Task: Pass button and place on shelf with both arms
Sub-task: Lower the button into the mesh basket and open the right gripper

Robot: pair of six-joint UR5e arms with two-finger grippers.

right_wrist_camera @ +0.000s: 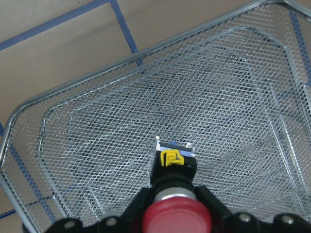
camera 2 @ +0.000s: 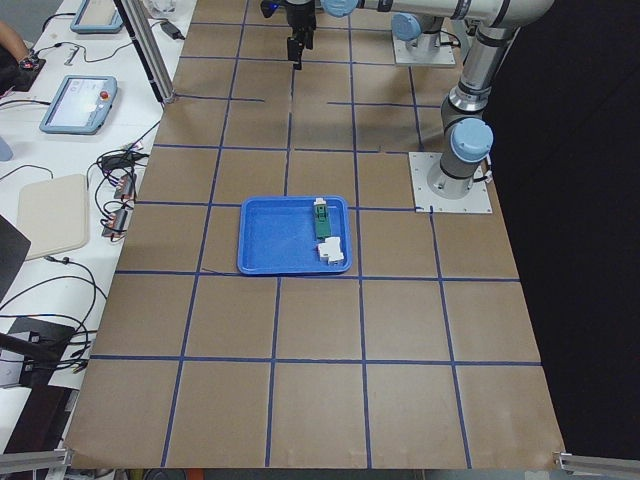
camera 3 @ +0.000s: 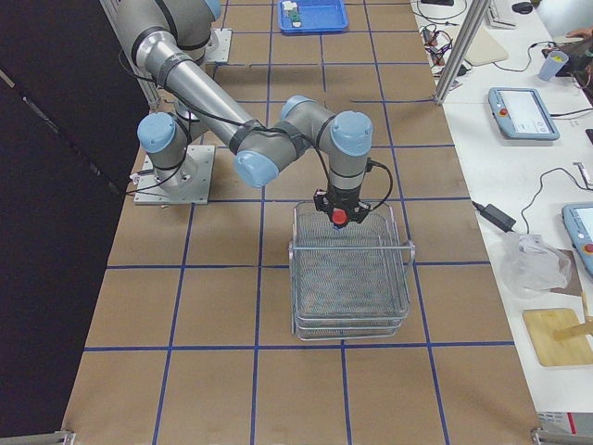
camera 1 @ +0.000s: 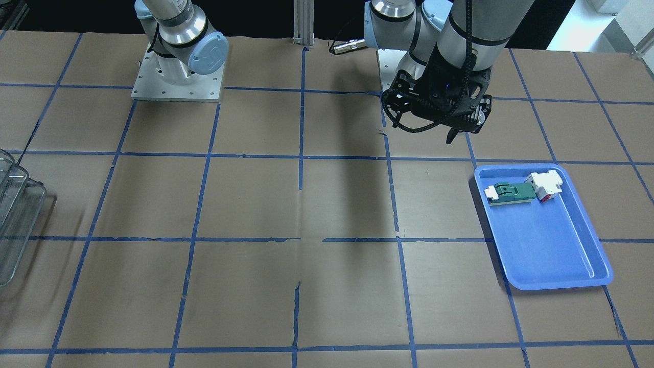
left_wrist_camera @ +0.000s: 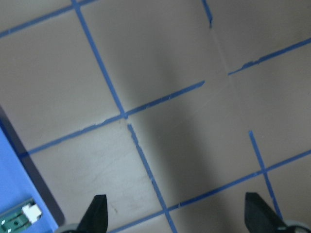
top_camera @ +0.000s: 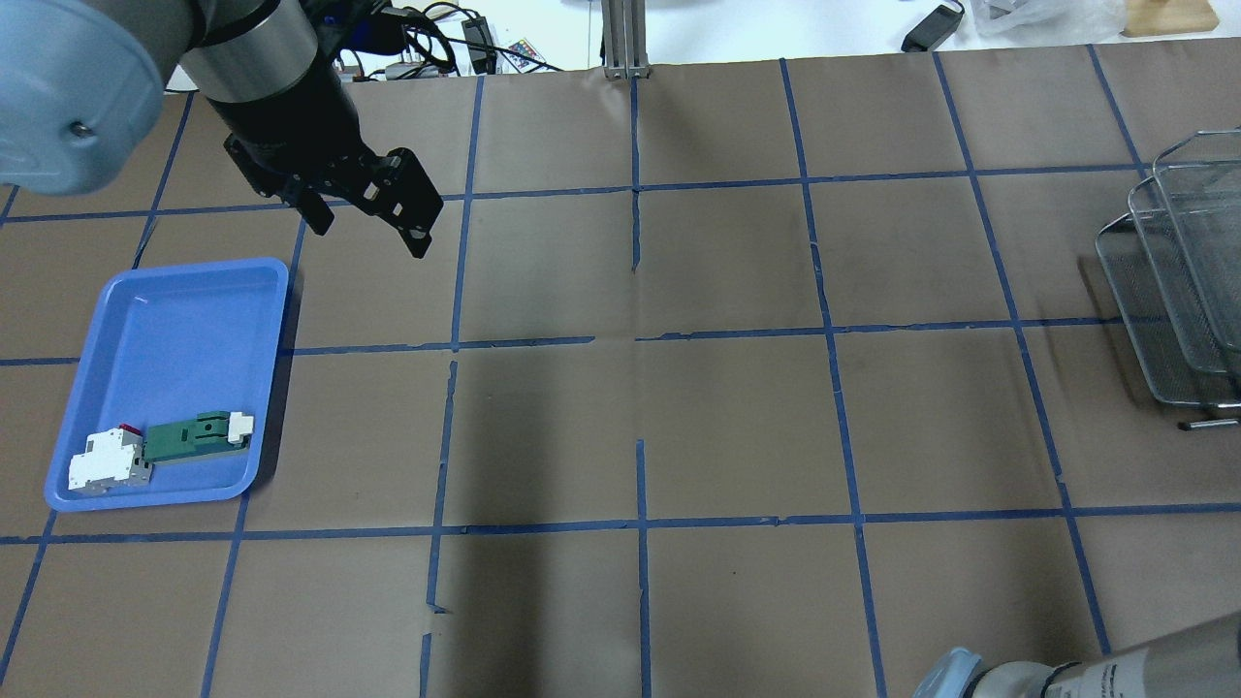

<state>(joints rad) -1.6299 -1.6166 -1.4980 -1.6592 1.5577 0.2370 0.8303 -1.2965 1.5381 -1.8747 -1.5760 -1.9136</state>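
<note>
shelf [right_wrist_camera: 218, 97]: silver wire mesh, shiny metal rim. button [right_wrist_camera: 176, 213]: glossy red plastic cap, black body. tray [camera 1: 552, 240]: smooth, glossy blue plastic. bench [camera 1: 245, 286]: matt brown paper, blue tape [camera 1: 204, 155].

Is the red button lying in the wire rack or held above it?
Held: the right gripper clamps the button above the shelf mesh.

No readable text anywhere; faint embossed mark on blue joint cap [camera 1: 208, 53], illegible.

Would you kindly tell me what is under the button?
Only the top mesh tier of the shelf lies under the button; lower tiers show through it. The button hides the mesh directly below.
</note>
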